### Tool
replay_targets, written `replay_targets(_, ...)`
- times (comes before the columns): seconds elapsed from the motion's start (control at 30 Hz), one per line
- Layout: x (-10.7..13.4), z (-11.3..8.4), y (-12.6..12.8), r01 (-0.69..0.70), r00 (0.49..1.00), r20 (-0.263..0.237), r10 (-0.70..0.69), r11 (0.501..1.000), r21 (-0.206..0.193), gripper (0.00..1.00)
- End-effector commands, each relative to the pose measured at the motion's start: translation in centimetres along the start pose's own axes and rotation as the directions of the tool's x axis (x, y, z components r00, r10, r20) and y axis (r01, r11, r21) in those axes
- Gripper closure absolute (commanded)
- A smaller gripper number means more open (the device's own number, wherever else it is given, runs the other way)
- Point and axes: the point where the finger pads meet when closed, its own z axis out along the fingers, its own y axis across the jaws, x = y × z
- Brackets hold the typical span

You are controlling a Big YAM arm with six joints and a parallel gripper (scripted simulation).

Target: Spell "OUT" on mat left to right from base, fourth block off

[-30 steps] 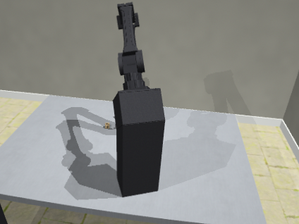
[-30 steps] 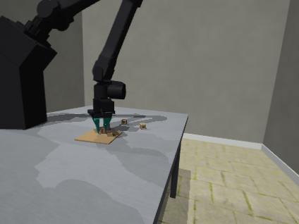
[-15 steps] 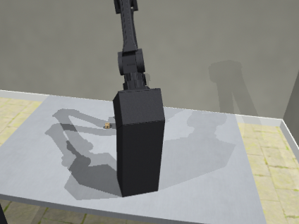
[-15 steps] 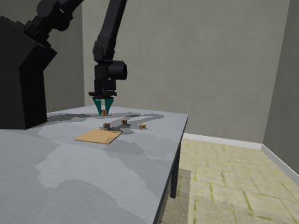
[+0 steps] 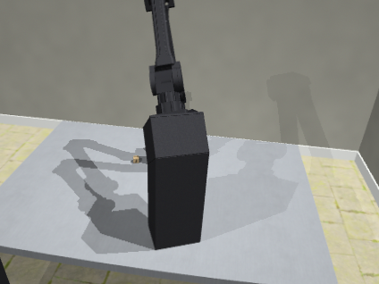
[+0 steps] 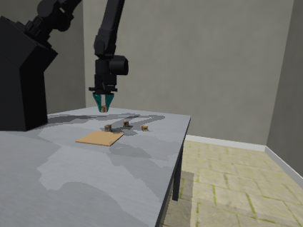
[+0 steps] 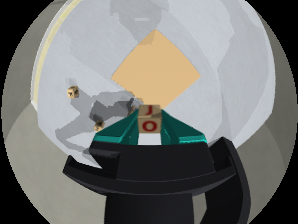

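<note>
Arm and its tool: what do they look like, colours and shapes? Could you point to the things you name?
The arm (image 5: 164, 40) (image 6: 111, 28) is matte black, with blocky and cylindrical joint housings. The tool (image 6: 103, 108) (image 7: 149, 113) has a black body and two teal fingers that taper towards the tips. I can make out no cables or lettering on either.
</note>
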Motion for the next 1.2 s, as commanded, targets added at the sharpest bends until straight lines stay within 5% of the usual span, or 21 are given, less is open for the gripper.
replay_targets(0.0,-0.6,-0.4,-0.4,0.000,1.000,0.006,-0.001,1.000,0.007,0.80)
replay_targets(0.17,-0.3,-0.6,1.6,0.192,0.981,0.012,-0.192,0.981,-0.012,0.80)
replay_targets(0.47,0.3,-0.1,2.4,0.631,0.776,-0.001,-0.631,0.776,-0.005,0.80)
replay_targets(1.17,0.3,0.8,2.0,0.646,0.764,0.003,-0.646,0.764,-0.001,0.80)
